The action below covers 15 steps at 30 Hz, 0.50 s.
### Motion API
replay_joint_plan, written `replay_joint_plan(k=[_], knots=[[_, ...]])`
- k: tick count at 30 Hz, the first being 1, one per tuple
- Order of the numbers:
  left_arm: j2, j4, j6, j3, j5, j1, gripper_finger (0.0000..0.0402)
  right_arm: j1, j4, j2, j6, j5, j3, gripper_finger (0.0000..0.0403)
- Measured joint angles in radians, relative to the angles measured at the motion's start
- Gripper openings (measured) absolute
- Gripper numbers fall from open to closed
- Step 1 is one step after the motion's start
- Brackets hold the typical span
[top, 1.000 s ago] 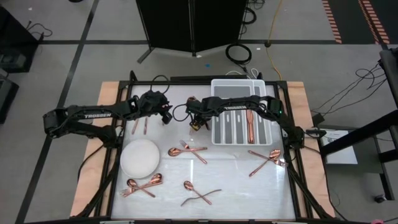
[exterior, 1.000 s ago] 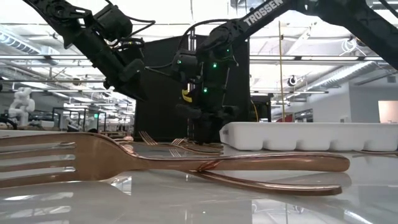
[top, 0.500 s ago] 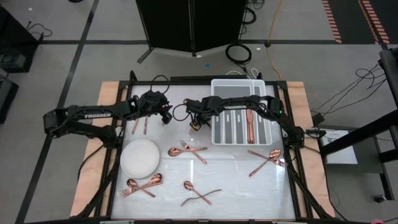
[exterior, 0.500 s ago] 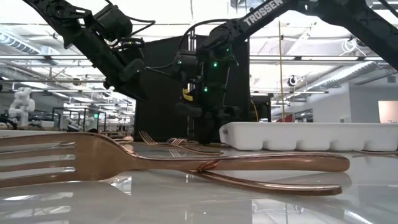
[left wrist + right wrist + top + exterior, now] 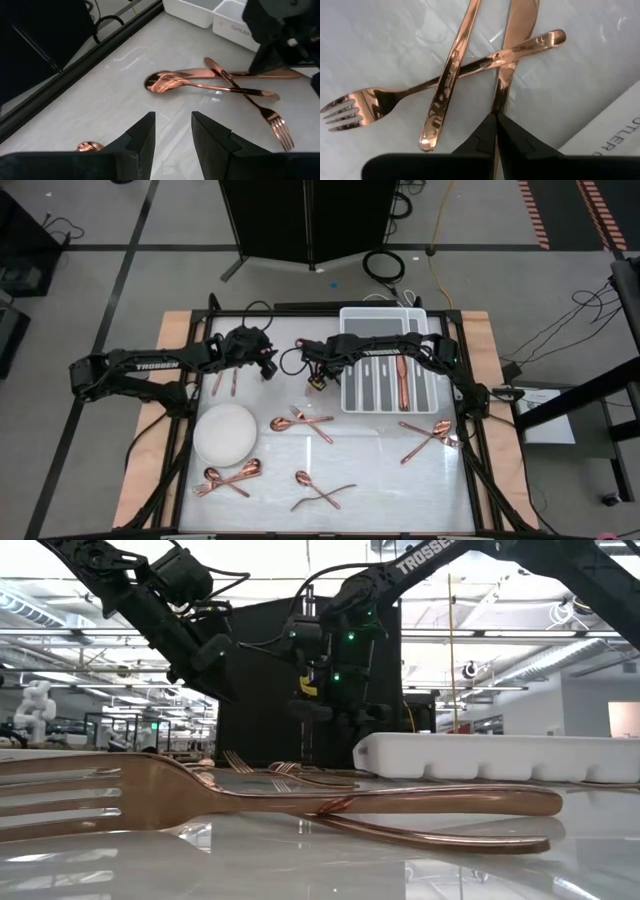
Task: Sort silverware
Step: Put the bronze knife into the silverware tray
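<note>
Since a second ago my right gripper [image 5: 495, 120] has snapped shut and lifted a bit in the low view. Fingers pressed together, tips pinching the handle of a knife [image 5: 509, 60] in a crossed pile just left of the white tray [image 5: 352, 320]. That pile also holds a fork [image 5: 375, 102] and a spoon handle [image 5: 451, 67], both overlapping the knife. In the left wrist view the same pile shows with its spoon bowl [image 5: 162, 81] on the table and the right arm over its far end.

Left gripper [image 5: 172, 132] hovers over the back-left of the table, fingers spread with a clear gap, nothing between them. Two more pieces [image 5: 224, 383] lie just below it in the high view.

Rest of the silverware:
- copper pieces [image 5: 400, 383] already in the tray compartments
- cluster [image 5: 303, 421] mid-table, right of the round plate [image 5: 224, 432]
- crossed set [image 5: 430, 438] near the right edge
- spoons and fork [image 5: 230, 478] front-left
- spoon and dark piece [image 5: 322, 490] front-centre
- big fork [image 5: 150, 790] fills the low view, lying close to that camera
</note>
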Motion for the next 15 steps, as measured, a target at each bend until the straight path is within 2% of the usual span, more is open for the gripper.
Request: replay_joint_plan(k=[4,10,15], knots=[[0.000,0.000,0.000,0.000,0.011,0.000,0.0128,0.010,0.062,-0.001,-0.004,-0.018,0.001,0.0007],[0.000,0.000,0.000,0.000,0.011,0.000,0.0128,0.006,-0.040,-0.003,0.023,0.069,0.003,0.0001],[0.000,0.000,0.000,0.000,0.011,0.000,0.0128,0.014,-0.052,-0.005,0.035,0.075,0.003,0.0000]])
